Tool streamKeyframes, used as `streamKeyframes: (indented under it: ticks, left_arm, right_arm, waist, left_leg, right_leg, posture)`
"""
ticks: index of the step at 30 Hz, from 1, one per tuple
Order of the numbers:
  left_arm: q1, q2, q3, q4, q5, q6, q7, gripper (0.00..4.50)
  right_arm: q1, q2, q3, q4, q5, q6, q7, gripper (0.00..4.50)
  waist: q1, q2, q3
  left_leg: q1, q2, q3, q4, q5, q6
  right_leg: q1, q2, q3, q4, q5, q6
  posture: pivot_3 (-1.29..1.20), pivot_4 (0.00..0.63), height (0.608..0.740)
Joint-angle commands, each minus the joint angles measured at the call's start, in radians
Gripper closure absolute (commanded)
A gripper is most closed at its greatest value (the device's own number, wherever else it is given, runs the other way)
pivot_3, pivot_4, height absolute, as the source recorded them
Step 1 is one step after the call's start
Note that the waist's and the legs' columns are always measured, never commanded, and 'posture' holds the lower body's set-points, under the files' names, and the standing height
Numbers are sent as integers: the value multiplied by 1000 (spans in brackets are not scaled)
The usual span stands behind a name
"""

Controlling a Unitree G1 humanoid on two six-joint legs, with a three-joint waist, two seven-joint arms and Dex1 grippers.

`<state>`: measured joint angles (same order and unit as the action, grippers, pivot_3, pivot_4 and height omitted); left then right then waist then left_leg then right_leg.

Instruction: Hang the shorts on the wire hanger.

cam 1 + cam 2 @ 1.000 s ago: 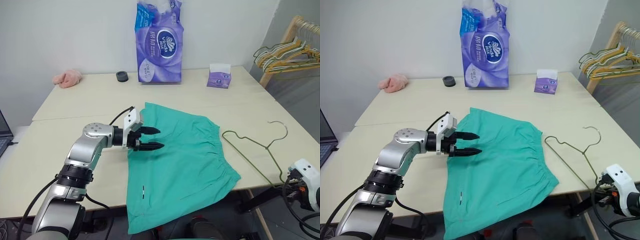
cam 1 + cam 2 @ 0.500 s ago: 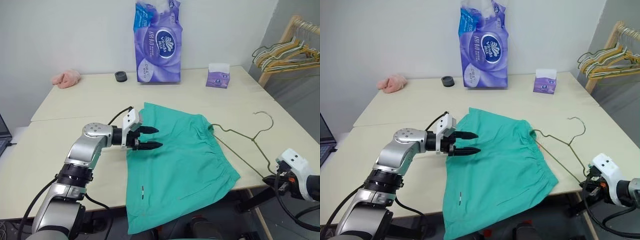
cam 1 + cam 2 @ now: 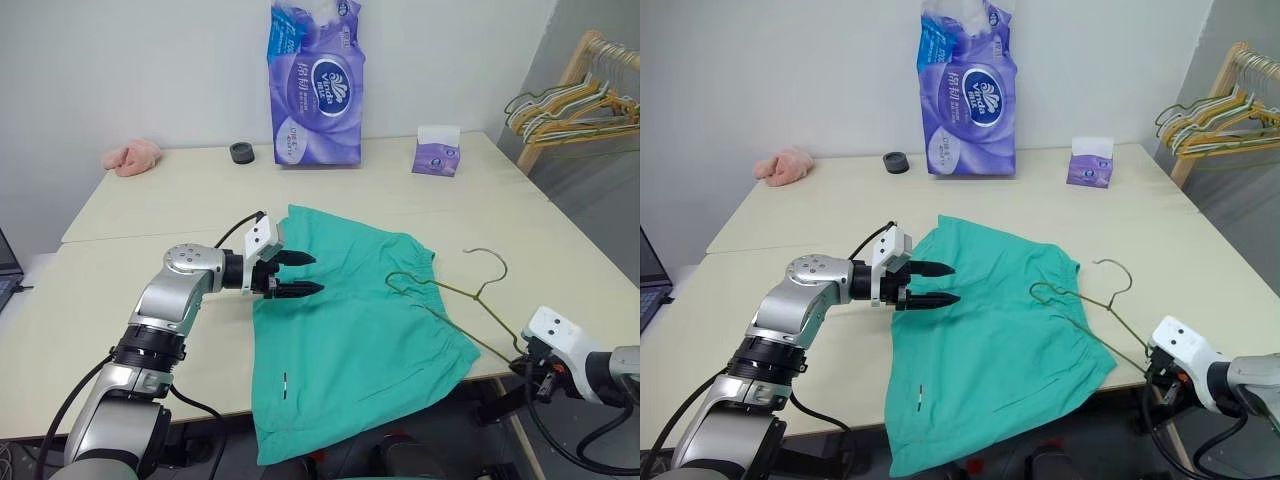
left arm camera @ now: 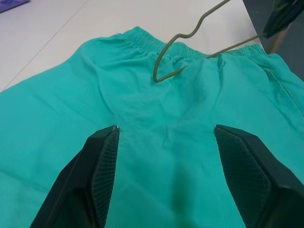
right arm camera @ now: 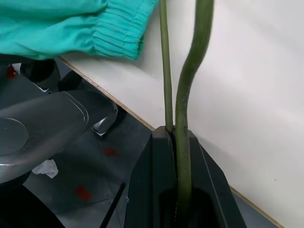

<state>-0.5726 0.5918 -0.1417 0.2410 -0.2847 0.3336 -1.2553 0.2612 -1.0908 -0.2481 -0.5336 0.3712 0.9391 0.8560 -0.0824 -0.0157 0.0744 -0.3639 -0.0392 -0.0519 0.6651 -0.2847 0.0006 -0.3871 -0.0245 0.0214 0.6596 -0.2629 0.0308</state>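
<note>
Since a second ago the wire hanger [image 3: 447, 296] has shifted leftward across the desk [image 3: 150, 200], from lying clear of the shorts [image 3: 345, 335] beside their waistband to overlapping it, while the right claw [image 3: 528, 366] has come in from the desk's right edge; the left claw [image 3: 296, 274] has kept its place. From the left eye, the shorts lie flat on the front half of the desk, one leg hanging over the near edge, gathered waistband toward the right. The left claw hovers over the shorts' upper left part, its two black fingers spread apart and holding nothing. The hanger's far corner rests over the waistband, its hook curls up above the bare desk just right of the shorts, and its near end runs down to the right claw at the desk's front right corner. A purple tissue pack [image 3: 315, 85], a small purple box [image 3: 437, 155], a black ring [image 3: 242, 152] and a pink cloth [image 3: 132, 156] stand along the back. The right eye gives the same layout. In the left wrist view, the spread fingers [image 4: 102, 166] frame green fabric, with the hanger's bent corner lying on the waistband beyond. In the right wrist view, the right claw is pressed together on two strands of the hanger wire, with the waistband's end at the desk edge beside it.
</note>
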Motion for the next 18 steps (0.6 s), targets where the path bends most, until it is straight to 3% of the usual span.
streamKeyframes:
  ticks: [1,8,18]
  left_arm:
    - [-10,8,15,-23,-1,-19,2,1145]
    - [-10,2,11,-45,-19,5,-10,1145]
    - [-20,1,2,-42,-11,5,-18,1145]
  right_arm:
    - [-13,6,-114,27,32,33,12,4500]
    - [49,67,-224,62,78,112,13,4500]
    - [86,105,-212,60,84,128,-21,4500]
  waist:
    - [0,0,0]
    - [0,0,0]
    - [-1,0,0]
  left_leg:
    - [0,0,0,0,0,0]
    - [0,0,0,0,0,0]
    - [0,0,0,0,0,0]
  right_leg:
    - [0,0,0,0,0,0]
    - [0,0,0,0,0,-1]
    - [0,0,0,0,0,0]
  posture:
    - [-191,43,740]
    - [-199,47,740]
    - [-201,50,740]
